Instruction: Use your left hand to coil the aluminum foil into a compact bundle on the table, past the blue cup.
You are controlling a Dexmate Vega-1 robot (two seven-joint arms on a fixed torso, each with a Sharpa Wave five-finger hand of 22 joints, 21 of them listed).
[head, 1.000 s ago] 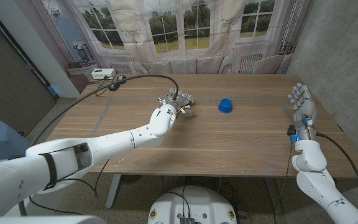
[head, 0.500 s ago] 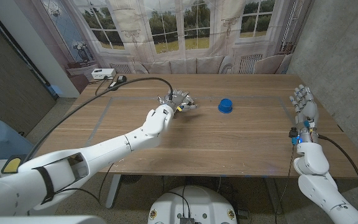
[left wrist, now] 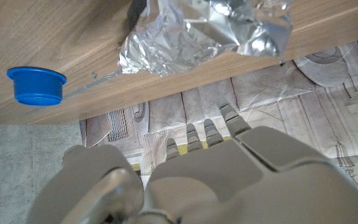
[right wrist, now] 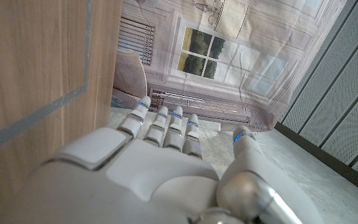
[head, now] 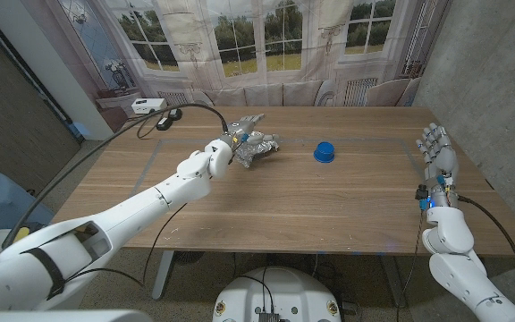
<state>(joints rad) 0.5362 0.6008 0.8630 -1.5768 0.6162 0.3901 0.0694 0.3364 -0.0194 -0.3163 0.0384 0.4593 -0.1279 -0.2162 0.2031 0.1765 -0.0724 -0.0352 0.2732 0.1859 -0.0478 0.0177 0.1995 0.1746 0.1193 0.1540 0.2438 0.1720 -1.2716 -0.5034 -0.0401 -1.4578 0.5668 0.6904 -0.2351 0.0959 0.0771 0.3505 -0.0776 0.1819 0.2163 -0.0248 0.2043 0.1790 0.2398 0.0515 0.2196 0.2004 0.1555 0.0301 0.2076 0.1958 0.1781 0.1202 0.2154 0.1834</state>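
Long wooden table [head: 329, 206] with pale tape lines on its top; crumpled silver aluminum foil [head: 257, 148] lies on the far half of the table, left of centre in the head view, loosely bunched with a flap sticking out; small blue plastic cup [head: 325, 152] stands upside down to the foil's right, near but apart; left hand [head: 240, 136] reaches out over the foil's left part, fingers extended and spread toward the far edge, holding nothing; whether it touches the foil cannot be told; left wrist view shows the foil's creased shiny surface and the cup beyond the hand's extended fingers [left wrist: 232, 121]; right hand [head: 436, 150] sits at the table's right edge, well apart from foil and cup, fingers straight and apart, empty; white box [head: 147, 106] and black cable [head: 186, 112] at the far left corner.
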